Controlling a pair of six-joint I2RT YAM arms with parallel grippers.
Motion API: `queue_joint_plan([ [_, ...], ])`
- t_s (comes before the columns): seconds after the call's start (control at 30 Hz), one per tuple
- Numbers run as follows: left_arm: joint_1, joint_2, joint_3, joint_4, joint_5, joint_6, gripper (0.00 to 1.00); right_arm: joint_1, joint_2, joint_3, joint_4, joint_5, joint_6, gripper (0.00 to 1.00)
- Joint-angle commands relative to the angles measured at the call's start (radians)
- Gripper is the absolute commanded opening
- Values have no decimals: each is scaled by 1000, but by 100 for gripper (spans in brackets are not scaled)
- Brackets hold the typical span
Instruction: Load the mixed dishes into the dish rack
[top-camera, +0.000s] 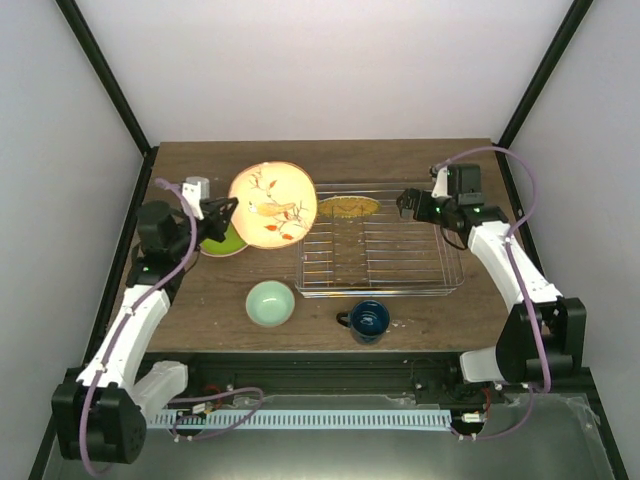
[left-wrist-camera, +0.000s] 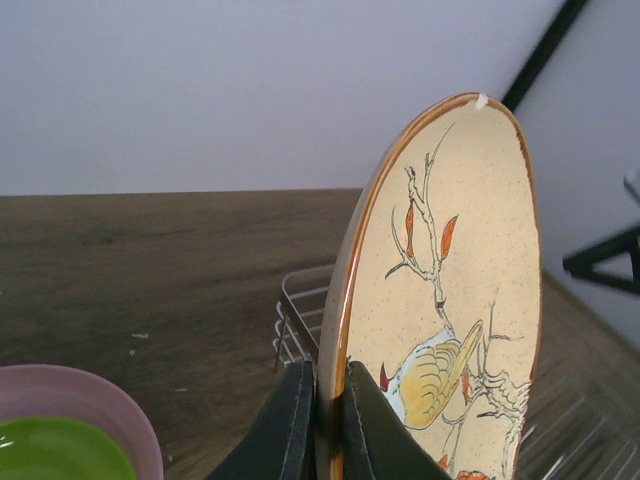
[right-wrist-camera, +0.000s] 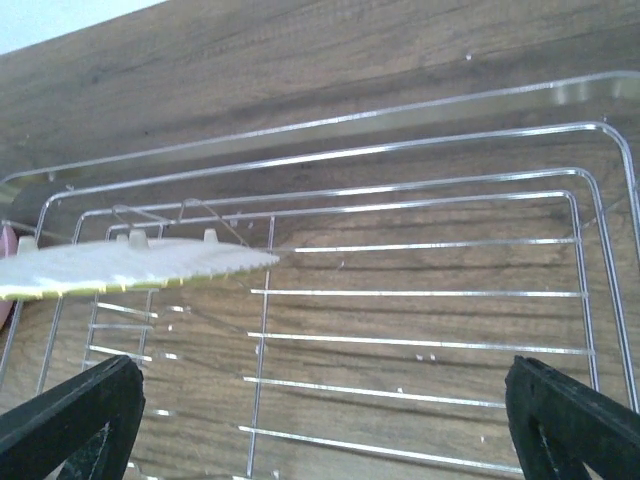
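Lower centre, dark blue handled mug (top-camera: 369, 320) and small mint-green bowl (top-camera: 270, 303) sit loose. Left of centre, left gripper (top-camera: 222, 210) clamps the rim of the round cream floral plate (top-camera: 273, 205), raised at the silver wire dish rack (top-camera: 380, 293)'s left edge. Upper right, right gripper (top-camera: 405, 203) gapes empty. Thin rim pinch: plate may pivot, clip the wires.

1. Left wrist view: the bottom edge cuts off my cream plate (left-wrist-camera: 450, 300), and the left gripper (left-wrist-camera: 328, 400) hides its lower rim.
2. Lower left there, the pink plate (left-wrist-camera: 100, 385) and lime-green plate (left-wrist-camera: 60, 450) show only partly.
3. Right wrist view: the right gripper (right-wrist-camera: 322, 400) has its 2 fingers (right-wrist-camera: 75, 420) clipped at the bottom corners.
4. Top view: the brownish patch (top-camera: 348, 207) at the far end of the dish rack (top-camera: 380, 292) is a plate.
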Motion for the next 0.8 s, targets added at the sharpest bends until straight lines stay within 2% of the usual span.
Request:
queue_joint_plan([
  [0.0,-121,-28,72,77,-64,181,0,1,57,85,28,19,46,100],
  [0.2,-257,45,157,81,-110,380,0,-41,110,133,41,20,51,100],
  [0.3,-328,107,253,9,-176,491,0,-68,118,140,34,33,41,100],
  [0.5,-537,217,398,-84,-487,758,0,-89,125,143,11,87,11,100],
  [0.77,-784,258,404,-51,-845,1006,0,-102,126,140,2,107,-7,100],
])
